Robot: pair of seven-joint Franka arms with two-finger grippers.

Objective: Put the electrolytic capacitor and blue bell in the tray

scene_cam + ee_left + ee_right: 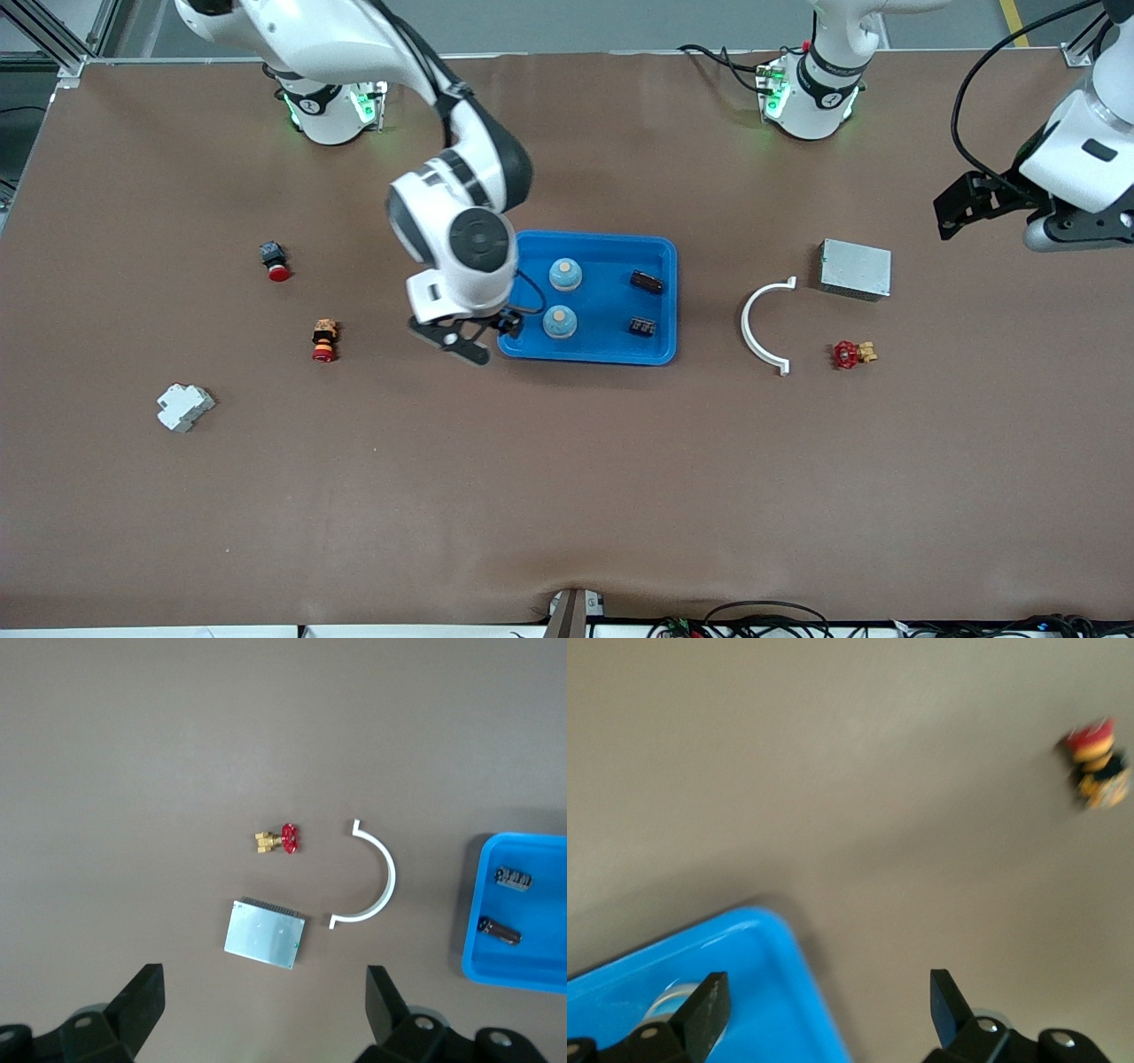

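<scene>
The blue tray (602, 301) lies mid-table. Two blue bells (565, 274) (559, 322) stand in it at the right arm's end. At the left arm's end of it lie two dark electrolytic capacitors (647, 282) (642, 327). My right gripper (478, 335) hangs open and empty over the tray's corner at the right arm's end. The right wrist view shows that gripper (826, 1005) straddling the tray's rim (775, 992), with a bell (666, 1003) partly hidden. My left gripper (952, 217) waits open over the table by the grey box. In the left wrist view this gripper (263, 1001) holds nothing.
At the left arm's end lie a grey metal box (855, 268), a white curved clip (764, 326) and a red valve (850, 354). A red-capped button (275, 260), a red and yellow button (324, 340) and a white breaker (184, 407) lie toward the right arm's end.
</scene>
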